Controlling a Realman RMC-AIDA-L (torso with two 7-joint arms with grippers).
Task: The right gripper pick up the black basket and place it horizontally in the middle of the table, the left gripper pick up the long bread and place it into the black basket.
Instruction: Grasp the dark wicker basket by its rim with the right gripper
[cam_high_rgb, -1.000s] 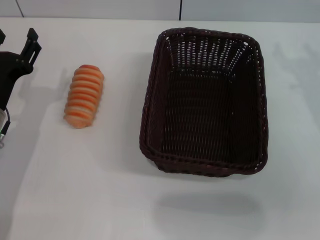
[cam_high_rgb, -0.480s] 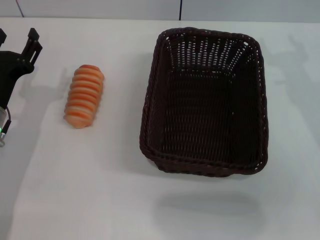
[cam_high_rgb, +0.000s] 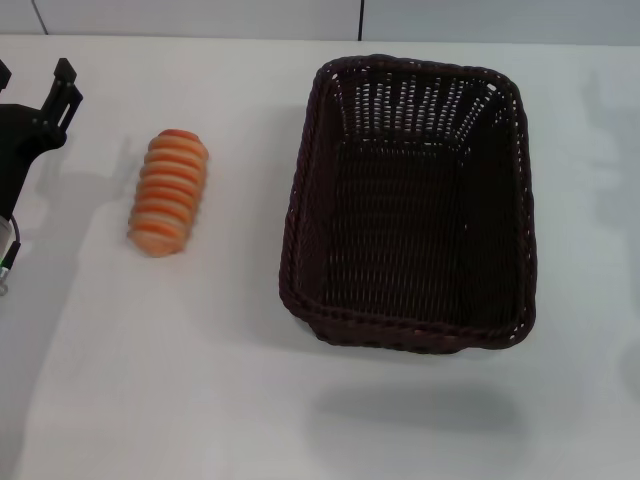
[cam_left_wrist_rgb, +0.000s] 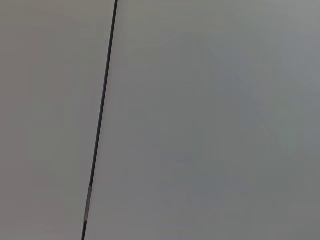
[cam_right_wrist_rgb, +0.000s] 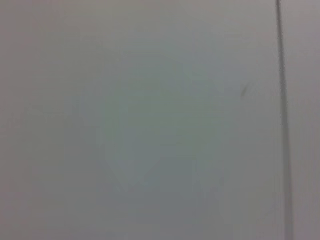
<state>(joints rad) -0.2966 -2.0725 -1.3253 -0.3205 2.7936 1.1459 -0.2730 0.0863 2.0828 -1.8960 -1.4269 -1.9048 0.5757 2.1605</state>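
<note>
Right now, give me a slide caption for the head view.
Empty black basket stands lengthwise right of the long bread on the table; left gripper waits at left edge.

Black basket: woven wicker, dark brown-black, open weave, braided rim, slight sheen on strands. Long bread: matt ridged crust, orange-tan with paler cream stripes. Desk: smooth, white, matt. Left hand: matt black

Even, bright light falls on the table; soft shadows lie near the basket and bread. The right wrist view is blurred, grey with a dark seam down the right side.
</note>
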